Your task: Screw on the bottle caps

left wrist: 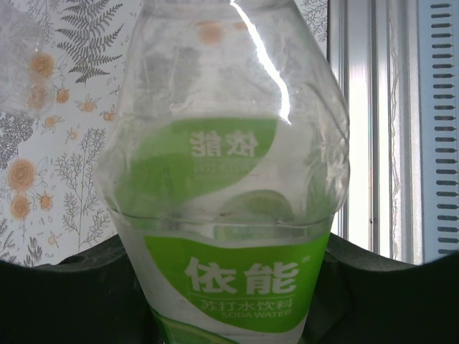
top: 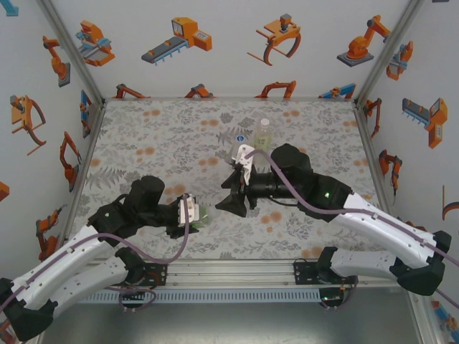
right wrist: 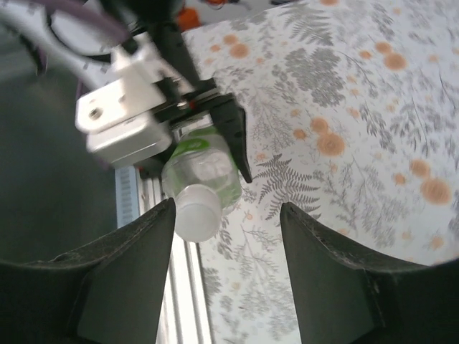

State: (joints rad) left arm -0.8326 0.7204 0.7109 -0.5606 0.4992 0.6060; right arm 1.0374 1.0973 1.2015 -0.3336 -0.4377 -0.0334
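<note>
My left pincer (top: pixel 194 213) is clamped on the green bottle (left wrist: pixel 229 215), right pincer (right wrist: pixel 228 269) hangs apart near its white cap (right wrist: pixel 197 213).

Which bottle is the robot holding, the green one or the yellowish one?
The green bottle. The left gripper is clamped on it, close to the arms' bases. The yellowish bottle stands upright on its own farther back, and nothing is touching it.

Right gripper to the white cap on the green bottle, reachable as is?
Likely yes: left gripper holds the green bottle by its body, white cap end facing the open right gripper, nothing between them.
</note>
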